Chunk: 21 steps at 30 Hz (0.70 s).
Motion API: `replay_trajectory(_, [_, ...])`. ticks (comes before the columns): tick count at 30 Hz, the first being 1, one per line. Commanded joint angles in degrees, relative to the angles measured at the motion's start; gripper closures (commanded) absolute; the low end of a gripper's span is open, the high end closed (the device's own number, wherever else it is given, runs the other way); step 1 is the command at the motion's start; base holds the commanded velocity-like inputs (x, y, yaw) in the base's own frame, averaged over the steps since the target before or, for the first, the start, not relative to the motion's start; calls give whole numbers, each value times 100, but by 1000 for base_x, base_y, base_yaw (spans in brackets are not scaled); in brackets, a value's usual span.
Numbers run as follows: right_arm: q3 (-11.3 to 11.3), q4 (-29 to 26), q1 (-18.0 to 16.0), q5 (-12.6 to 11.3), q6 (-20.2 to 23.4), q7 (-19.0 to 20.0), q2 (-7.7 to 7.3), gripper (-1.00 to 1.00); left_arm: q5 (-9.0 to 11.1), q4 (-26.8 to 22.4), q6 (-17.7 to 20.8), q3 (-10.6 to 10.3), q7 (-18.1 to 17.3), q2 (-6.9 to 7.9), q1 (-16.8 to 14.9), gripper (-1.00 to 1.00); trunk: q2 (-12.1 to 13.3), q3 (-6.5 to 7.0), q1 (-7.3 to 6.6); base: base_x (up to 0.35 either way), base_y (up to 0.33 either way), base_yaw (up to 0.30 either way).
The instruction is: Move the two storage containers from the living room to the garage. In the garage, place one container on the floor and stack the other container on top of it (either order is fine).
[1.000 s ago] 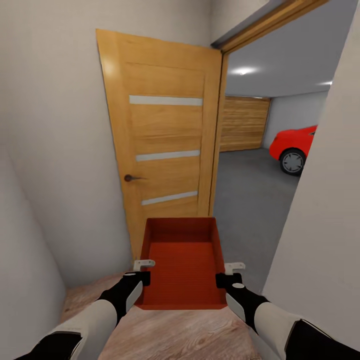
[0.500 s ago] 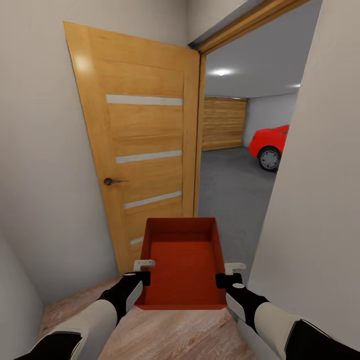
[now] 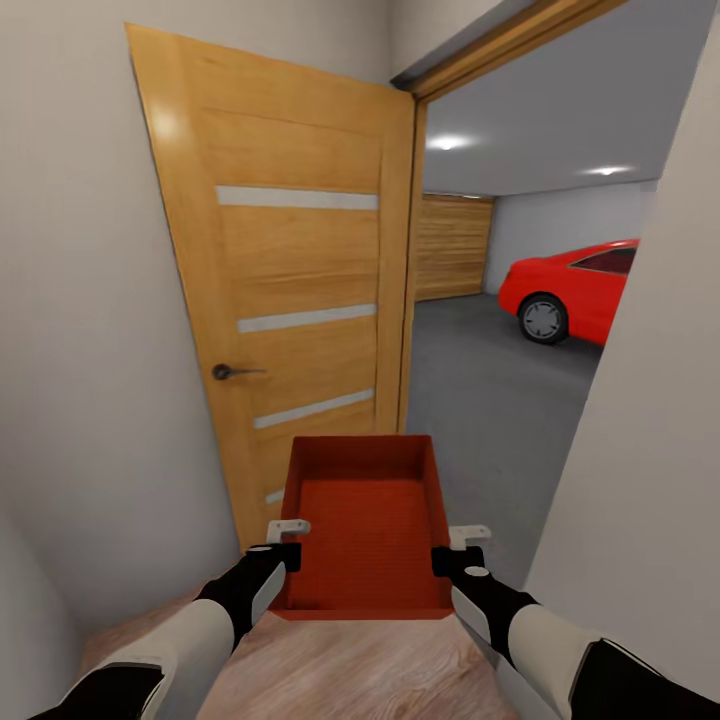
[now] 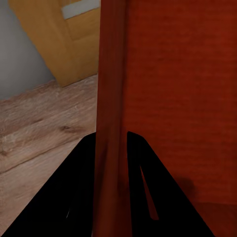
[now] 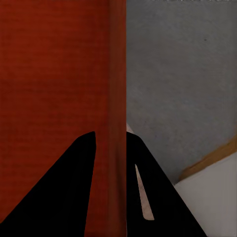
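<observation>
**One container held at the garage doorway**

In the left wrist view, two black fingers [image 4: 81, 187] stand one on each side of a thin orange-red wall, pressed against it. In the right wrist view two more black fingers [image 5: 84, 182] pinch the opposite wall in the same way. So four fingers in all, two per gripper, both pairs narrow and holding the bin's side walls.

In the head view the left gripper [image 3: 288, 545] sits at the lower left of the frame and the right gripper [image 3: 452, 550] at the lower right, each on a long side of one storage container [image 3: 365, 525]. That single bin lies in the lower centre of the frame, held level off the ground, open side up, with its ribbed bottom showing. Two black-and-white forearms run from the grippers to the bottom corners.

Beneath the bin, light wood plank flooring [image 3: 350, 665] fills the bottom of the frame. Behind it, left of centre, stands one open wooden door [image 3: 290, 290] with four pale horizontal strips and a dark handle. Right of the door, the opening shows the garage: dark grey concrete floor [image 3: 480, 390], a wide plank door [image 3: 452, 247] at the far end, two ceiling lights, and one red car [image 3: 575, 290] at the right, partly cut off by the near wall.
</observation>
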Motion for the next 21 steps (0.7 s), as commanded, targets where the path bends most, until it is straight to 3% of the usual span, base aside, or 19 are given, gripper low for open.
replay_trajectory(1, [-34,183,-7,-60,-31,-33,-65,100,-119,-20,49,-1,46,219,-2,100,-10,-11,4,211,186,-150])
replay_trajectory(21, [-32,183,-7,-60,-31,-33,-65,100,-119,-23,41,0,47,219,-2,100,-10,-11,4,204,175,-233])
